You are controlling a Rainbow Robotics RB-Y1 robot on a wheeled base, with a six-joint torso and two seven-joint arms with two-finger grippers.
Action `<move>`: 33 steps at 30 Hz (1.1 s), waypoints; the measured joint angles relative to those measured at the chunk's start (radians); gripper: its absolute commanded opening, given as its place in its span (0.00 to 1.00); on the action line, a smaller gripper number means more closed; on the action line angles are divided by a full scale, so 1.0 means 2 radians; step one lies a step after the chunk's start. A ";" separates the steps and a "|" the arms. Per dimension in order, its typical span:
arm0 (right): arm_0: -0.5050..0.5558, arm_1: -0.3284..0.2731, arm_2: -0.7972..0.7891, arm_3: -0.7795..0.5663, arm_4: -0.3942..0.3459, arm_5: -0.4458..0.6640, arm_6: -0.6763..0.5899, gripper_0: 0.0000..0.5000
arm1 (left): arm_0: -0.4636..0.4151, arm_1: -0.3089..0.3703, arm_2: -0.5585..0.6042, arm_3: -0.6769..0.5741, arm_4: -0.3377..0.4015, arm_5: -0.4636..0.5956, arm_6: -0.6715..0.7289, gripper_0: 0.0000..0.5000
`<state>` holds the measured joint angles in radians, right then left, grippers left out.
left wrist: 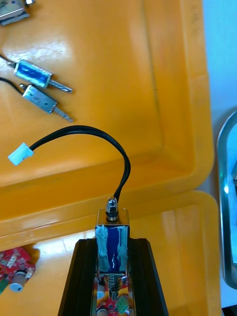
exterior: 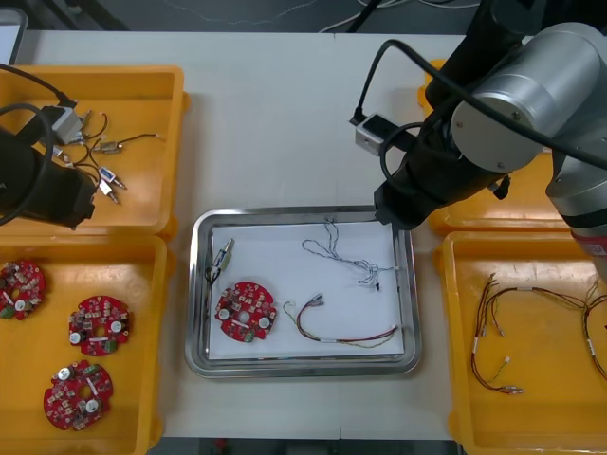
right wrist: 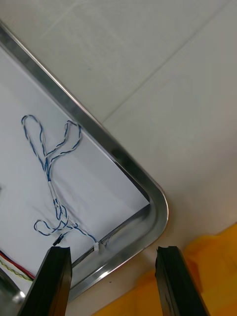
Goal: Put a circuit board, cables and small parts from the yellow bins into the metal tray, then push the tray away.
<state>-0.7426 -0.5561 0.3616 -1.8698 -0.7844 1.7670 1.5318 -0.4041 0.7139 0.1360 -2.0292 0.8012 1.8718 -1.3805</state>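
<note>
The metal tray (exterior: 201, 284), white inside, holds a red circuit board (exterior: 246, 311), a small metal part (exterior: 224, 256), a blue and white cable (exterior: 346, 251) and a red and yellow cable (exterior: 341, 332). My right gripper (exterior: 396, 210) hovers over the tray's far right corner (right wrist: 153, 207), open (right wrist: 113, 281) with nothing between its fingers; the blue and white cable (right wrist: 49, 163) lies just inside that corner. My left gripper (left wrist: 112, 259) is shut on a small metal part (left wrist: 112, 242) with a black cable (left wrist: 84, 132), above the rim between the two left bins.
The far left bin (exterior: 142, 85) holds several small metal parts (exterior: 104, 175). Three circuit boards (exterior: 98, 324) lie in the near left bin. Red and yellow cables (exterior: 512, 322) lie in the near right bin (exterior: 453, 341). My right arm covers most of the far right bin (exterior: 474, 220).
</note>
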 measured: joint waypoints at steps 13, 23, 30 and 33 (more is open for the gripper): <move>0.000 -0.024 -0.050 -0.004 0.015 0.065 -0.171 0.99 | 0.001 0.000 -0.096 -0.059 0.001 -0.046 0.147 0.00; 0.000 -0.060 -0.065 -0.004 0.026 0.073 -0.217 0.99 | 0.001 0.009 -0.167 -0.076 -0.011 -0.120 0.175 0.00; 0.001 -0.075 -0.101 -0.005 0.017 0.074 -0.217 0.99 | -0.001 0.010 -0.212 -0.077 -0.040 -0.130 0.176 0.00; 0.008 -0.079 -0.123 -0.008 0.007 0.075 -0.217 0.99 | -0.008 0.010 -0.238 -0.077 -0.051 -0.130 0.186 0.00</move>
<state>-0.7275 -0.7143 0.1149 -1.8865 -0.7705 1.9161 1.0985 -0.4192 0.7349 -0.3397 -2.1839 0.6993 1.6119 -1.0090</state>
